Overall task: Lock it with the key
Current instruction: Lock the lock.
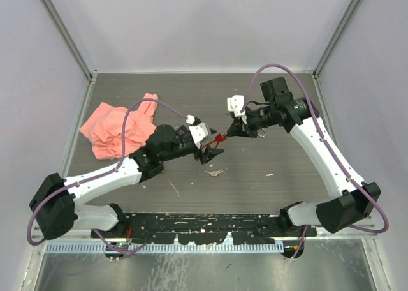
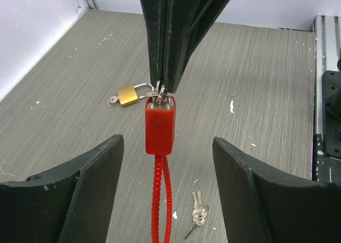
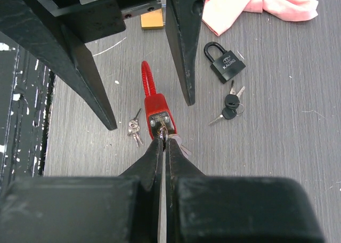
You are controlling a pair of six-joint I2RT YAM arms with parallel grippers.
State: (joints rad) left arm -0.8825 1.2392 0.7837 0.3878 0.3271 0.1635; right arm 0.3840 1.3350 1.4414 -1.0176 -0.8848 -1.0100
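Observation:
A red cable lock (image 2: 160,127) hangs in the air above the table, its ribbed red cable (image 2: 158,200) looping down. A silver key (image 2: 158,94) sits in the lock's top end. My right gripper (image 3: 164,139) is shut on that key (image 3: 162,131) and carries the lock (image 3: 159,115). My left gripper (image 2: 168,140) is open, one finger on each side of the lock body with a gap on both sides. In the top view the two grippers meet at the lock (image 1: 218,138) over the table's middle.
A brass padlock (image 2: 128,95) lies on the table beyond the red lock. A black padlock (image 3: 226,62) and black-headed keys (image 3: 229,107) lie to one side. A small bunch of silver keys (image 1: 215,173) lies below the grippers. A pink cloth (image 1: 118,128) sits at the back left.

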